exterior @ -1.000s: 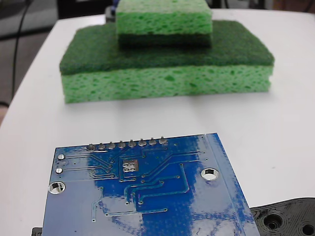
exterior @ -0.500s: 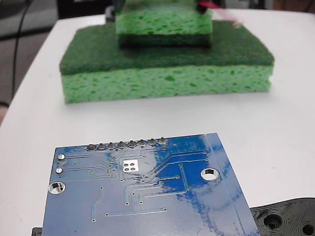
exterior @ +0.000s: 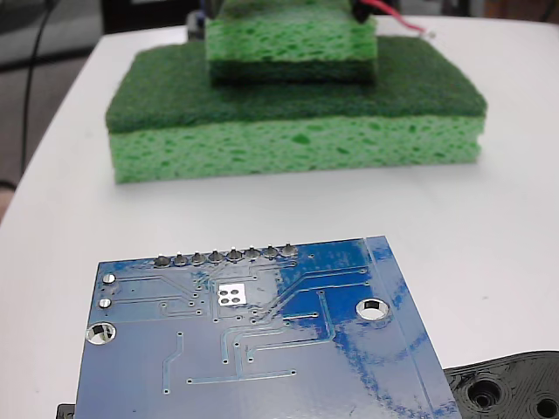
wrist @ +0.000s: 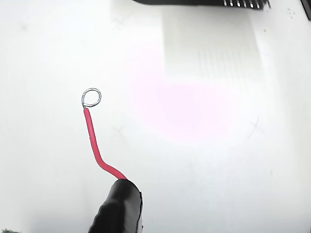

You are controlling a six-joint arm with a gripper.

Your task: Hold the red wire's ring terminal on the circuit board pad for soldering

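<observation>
Red wire [wrist: 95,145] rose from the black fingertips [wrist: 118,208] at the wrist view's bottom edge, its ring terminal [wrist: 92,97] hanging over the white counter [wrist: 233,170]. Fingers were visible, closed on the wire. In the fixed view's foreground, the circuit board [exterior: 262,358] and pad [exterior: 231,293] lay before green sponges [exterior: 293,113].

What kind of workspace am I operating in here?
Probably an electronics soldering bench: a glossy blue circuit board on a white table, stacked green sponges, and a thin red wire tipped with a silver ring.
</observation>
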